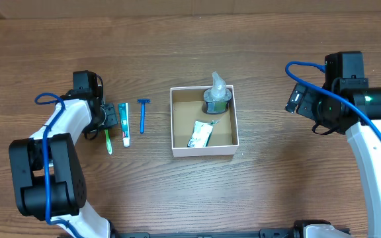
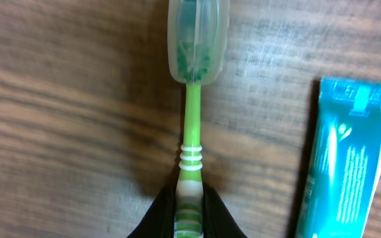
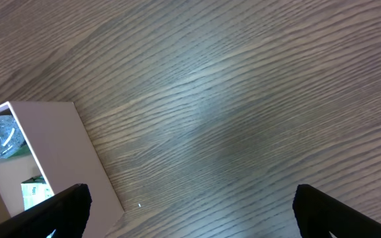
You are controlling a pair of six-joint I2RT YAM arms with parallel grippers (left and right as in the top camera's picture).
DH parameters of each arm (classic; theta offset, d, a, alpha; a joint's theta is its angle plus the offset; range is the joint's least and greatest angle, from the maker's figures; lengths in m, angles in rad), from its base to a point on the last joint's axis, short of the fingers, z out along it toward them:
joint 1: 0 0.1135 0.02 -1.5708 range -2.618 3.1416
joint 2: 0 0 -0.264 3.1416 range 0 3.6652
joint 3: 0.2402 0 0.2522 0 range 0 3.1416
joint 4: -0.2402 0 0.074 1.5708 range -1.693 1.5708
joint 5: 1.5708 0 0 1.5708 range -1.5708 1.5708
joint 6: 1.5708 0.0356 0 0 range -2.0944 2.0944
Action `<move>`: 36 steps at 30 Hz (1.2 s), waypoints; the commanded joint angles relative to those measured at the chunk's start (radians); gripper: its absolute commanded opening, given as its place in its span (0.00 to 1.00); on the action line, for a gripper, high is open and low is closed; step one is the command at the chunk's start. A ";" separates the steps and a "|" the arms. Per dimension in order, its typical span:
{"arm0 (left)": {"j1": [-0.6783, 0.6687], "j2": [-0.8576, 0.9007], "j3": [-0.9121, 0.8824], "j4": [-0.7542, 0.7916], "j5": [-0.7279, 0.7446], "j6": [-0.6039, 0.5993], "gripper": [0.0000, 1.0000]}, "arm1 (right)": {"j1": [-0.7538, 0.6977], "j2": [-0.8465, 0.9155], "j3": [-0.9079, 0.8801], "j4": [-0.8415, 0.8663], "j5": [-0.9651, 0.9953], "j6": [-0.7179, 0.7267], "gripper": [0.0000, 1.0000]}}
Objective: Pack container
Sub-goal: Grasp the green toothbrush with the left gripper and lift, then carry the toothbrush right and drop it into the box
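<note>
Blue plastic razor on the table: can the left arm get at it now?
Probably not yet: the left gripper is shut on the green toothbrush. Otherwise the blue razor lies uncovered, beyond the teal toothpaste tube.

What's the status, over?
Left gripper shut on green toothbrush. Right gripper open, empty. Bottle, packet in container. Toothpaste tube, razor between toothbrush and container.
</note>
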 commanded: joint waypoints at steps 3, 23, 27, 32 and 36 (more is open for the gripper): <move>0.003 -0.011 0.137 -0.128 0.012 -0.027 0.07 | -0.003 -0.003 0.021 0.003 0.007 -0.002 1.00; -0.560 -0.476 0.255 -0.236 0.064 -0.335 0.08 | -0.003 -0.003 0.021 0.003 0.007 -0.002 1.00; -0.697 -0.424 0.255 -0.208 -0.023 -0.406 0.09 | -0.003 -0.003 0.021 0.003 0.007 -0.002 1.00; -0.741 -0.341 0.255 -0.175 -0.026 -0.431 0.09 | -0.003 -0.003 0.021 0.003 0.007 -0.002 1.00; -0.740 -0.269 0.255 -0.157 -0.057 -0.431 0.08 | -0.003 -0.003 0.021 0.003 0.007 -0.002 1.00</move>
